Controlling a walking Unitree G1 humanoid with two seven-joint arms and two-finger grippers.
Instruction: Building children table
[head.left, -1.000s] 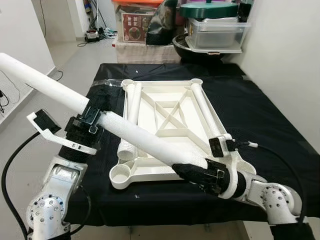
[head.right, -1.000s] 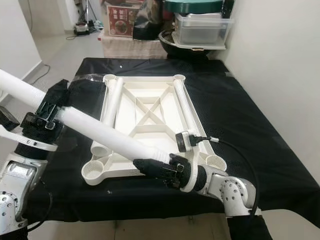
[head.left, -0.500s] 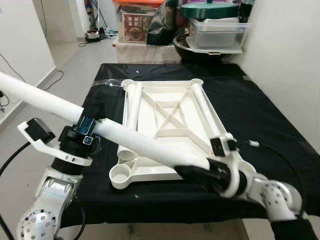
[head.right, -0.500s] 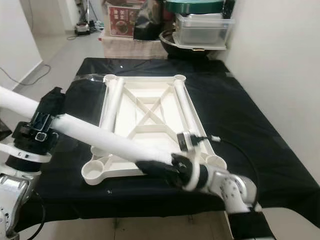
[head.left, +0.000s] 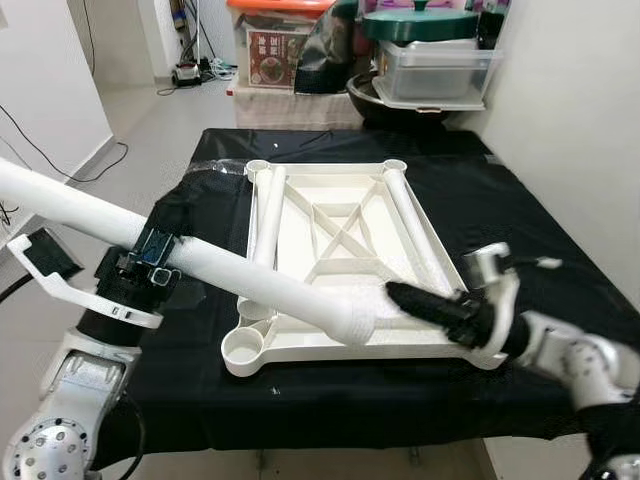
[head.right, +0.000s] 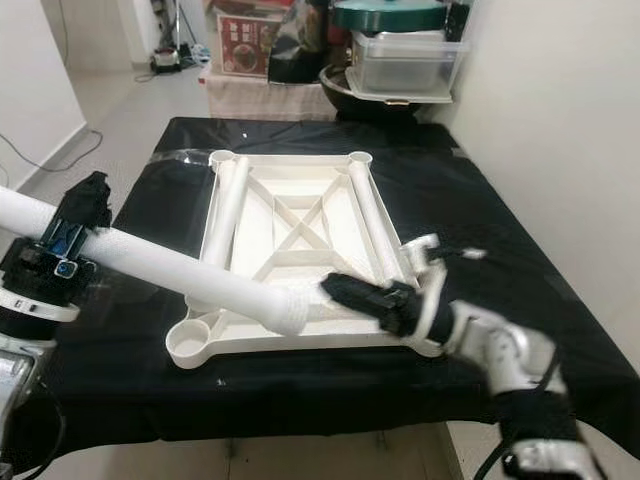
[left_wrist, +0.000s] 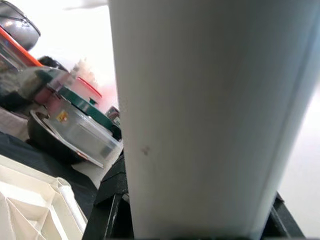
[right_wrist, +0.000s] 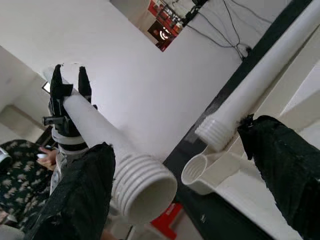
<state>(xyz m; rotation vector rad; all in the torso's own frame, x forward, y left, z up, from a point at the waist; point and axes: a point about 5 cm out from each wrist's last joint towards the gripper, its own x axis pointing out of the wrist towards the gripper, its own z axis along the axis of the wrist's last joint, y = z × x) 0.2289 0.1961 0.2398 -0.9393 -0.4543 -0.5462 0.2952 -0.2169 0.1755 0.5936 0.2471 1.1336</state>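
The white table top (head.left: 350, 346) lies upside down on the black-covered table (head.left: 520, 220), with an empty round socket (head.left: 243, 350) at its near left corner. Two white legs (head.left: 268, 215) (head.left: 410, 225) lie along its sides. A long white leg tube (head.left: 250, 282) slants over the left half, its threaded end (head.left: 362, 316) hanging above the front rim. My left gripper (head.left: 150, 256) is shut on this tube near its middle. My right gripper (head.left: 395, 293) is open just right of the threaded end, not touching it; in the right wrist view the threaded end (right_wrist: 142, 182) sits beside one finger (right_wrist: 82, 200).
Plastic boxes and a green-lidded pot (head.left: 420, 40) crowd the shelf behind the table. A white wall (head.left: 580, 120) runs along the right. Bare floor (head.left: 140, 120) with cables lies to the left, where the tube's far end sticks out past the table edge.
My right gripper has let go of the tube's threaded end and drawn back to the right. The left gripper has shifted left with the tube in it.
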